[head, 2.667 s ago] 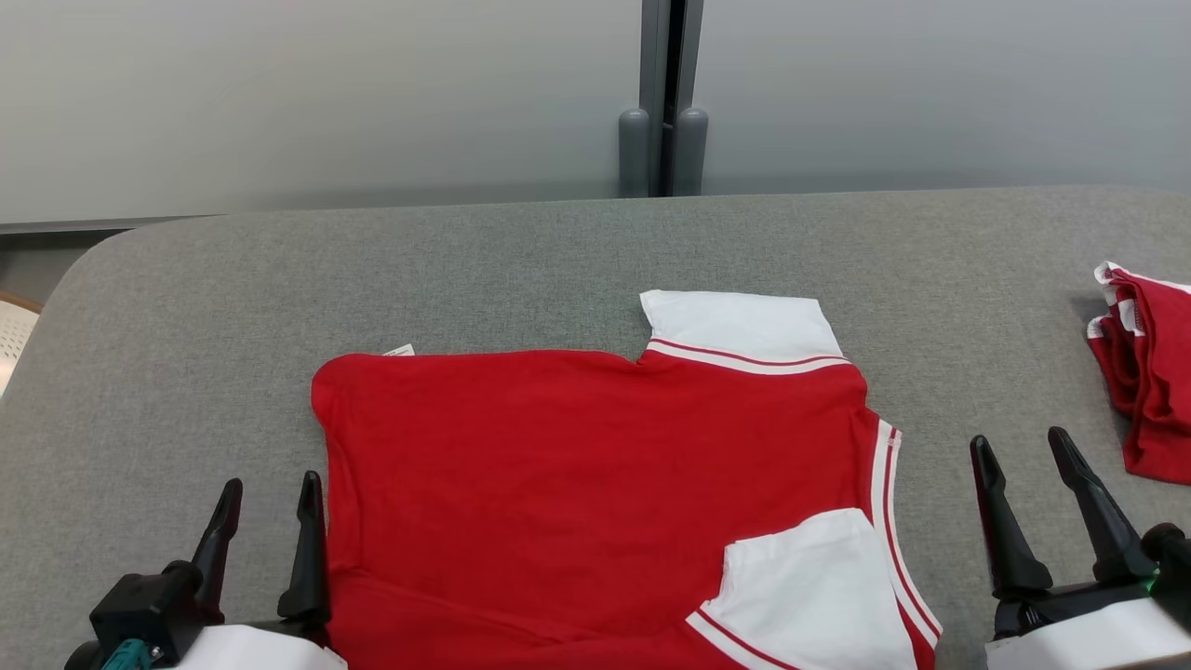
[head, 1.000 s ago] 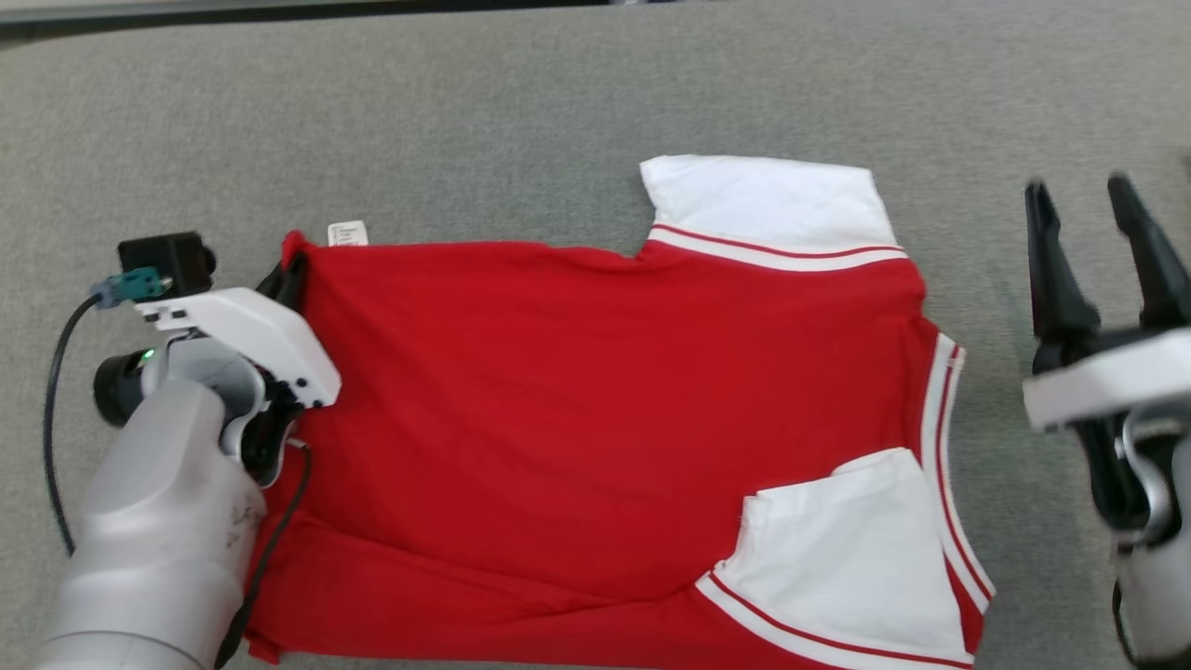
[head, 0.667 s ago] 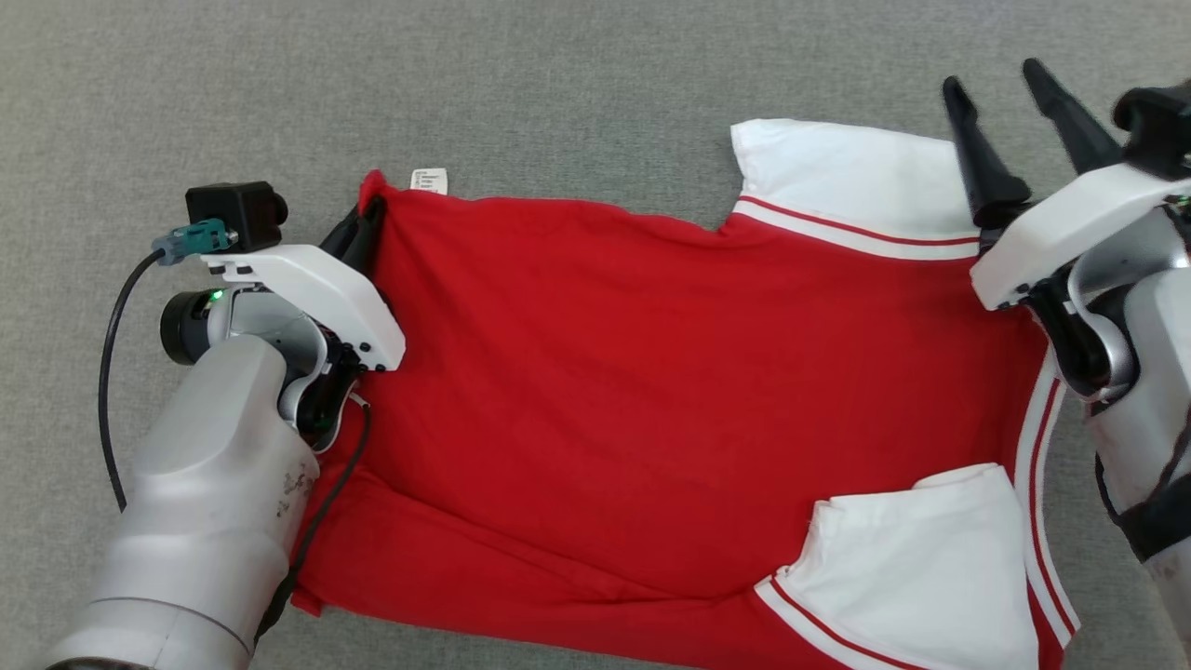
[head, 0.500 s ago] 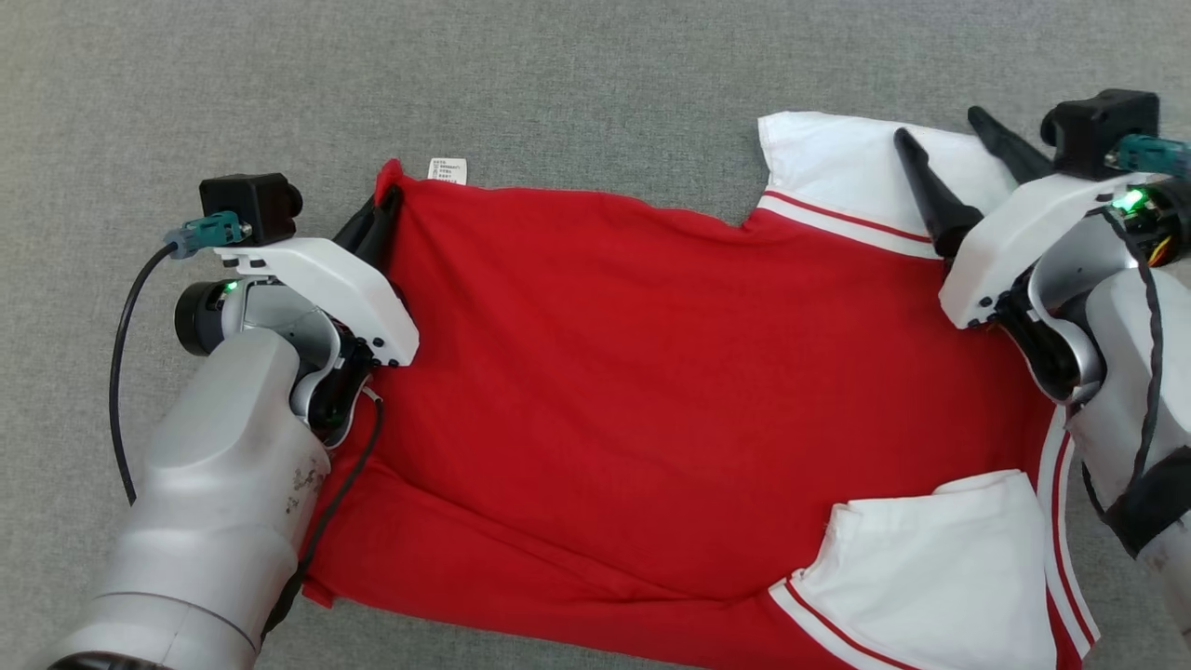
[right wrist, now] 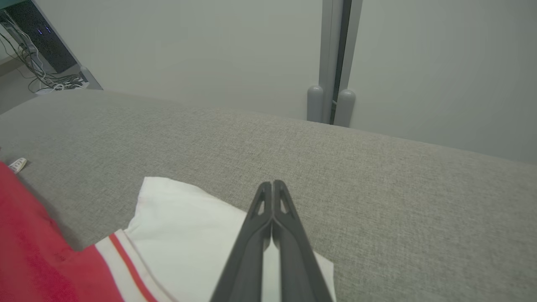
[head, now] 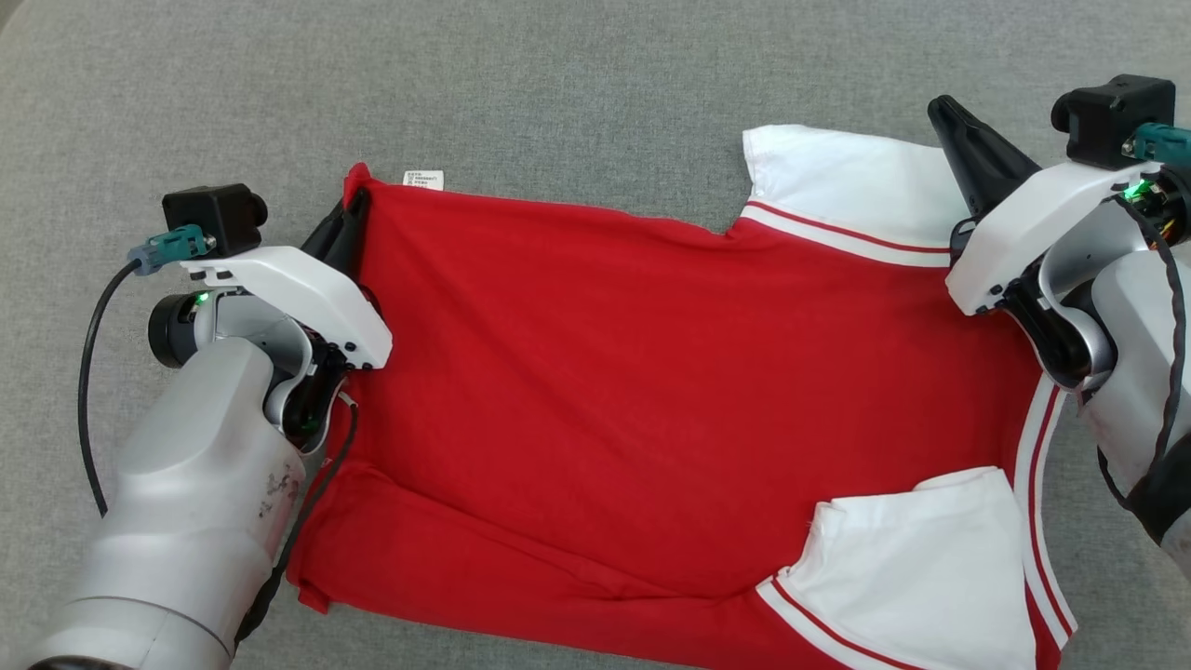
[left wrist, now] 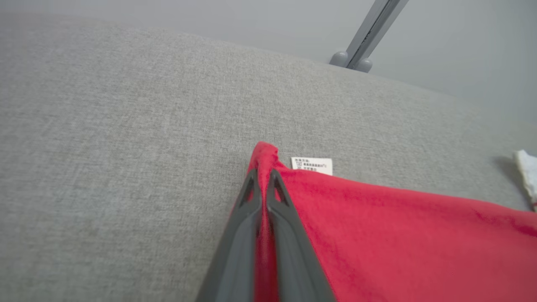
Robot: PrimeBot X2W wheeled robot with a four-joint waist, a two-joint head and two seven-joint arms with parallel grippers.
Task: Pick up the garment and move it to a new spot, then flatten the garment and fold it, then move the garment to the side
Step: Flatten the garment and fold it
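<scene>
You have 1 red shirt (head: 605,372) with 2 white sleeves (head: 837,177), flat on the grey fabric counter (head: 558,93) between your 2 hands. Your left hand (head: 352,203), angled low, grasps its red corner beside 1 white label (head: 423,179). Your right hand (head: 938,104) is clenched over 1 sleeve's edge; grip unclear.

Garment (head: 595,391): red body, white sleeves with red-striped trim. Lies spread out on grey surface (head: 558,84), near sleeve folded onto body. Small white label (head: 423,179) at far-left corner.
</scene>
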